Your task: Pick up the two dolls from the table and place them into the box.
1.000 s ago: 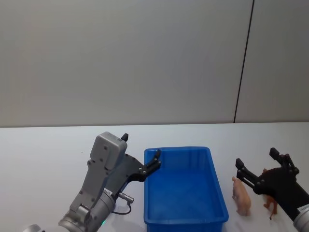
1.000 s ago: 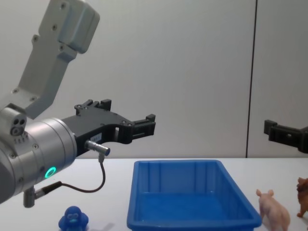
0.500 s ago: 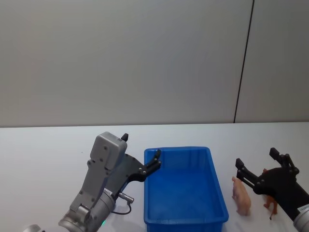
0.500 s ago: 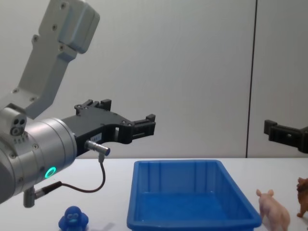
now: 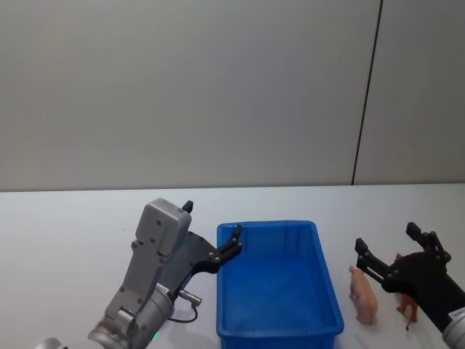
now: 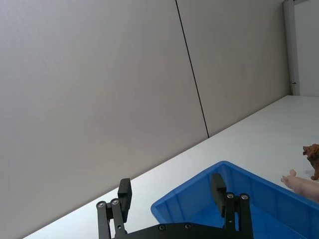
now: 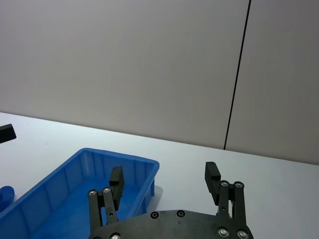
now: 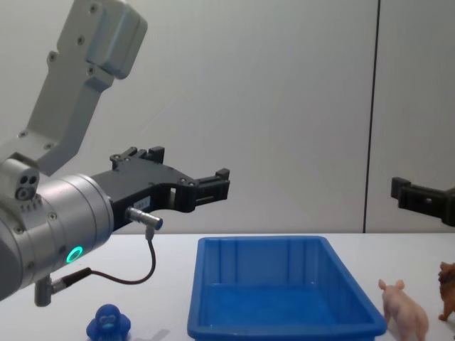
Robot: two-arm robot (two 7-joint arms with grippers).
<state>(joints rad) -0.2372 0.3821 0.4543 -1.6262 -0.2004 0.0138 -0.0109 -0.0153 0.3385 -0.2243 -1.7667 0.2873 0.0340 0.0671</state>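
The blue box [image 5: 267,224] stands on the white table between my arms, with nothing in it. To its right a pink pig doll [image 5: 362,294] stands on the table, and beside that a brown animal doll [image 5: 408,310]. A blue blob doll [image 8: 108,323] sits left of the box [image 8: 263,242]. My left gripper [image 5: 212,222] hovers open above the box's left far corner, holding nothing. Open too, my right gripper [image 5: 386,237] hangs above the pig and the brown animal, partly covering the latter.
A grey wall with a dark vertical seam [image 5: 367,94] rises behind the table. Bare white tabletop [image 5: 73,218] stretches to the left and beyond the box. A cable loops under the left wrist [image 8: 146,259].
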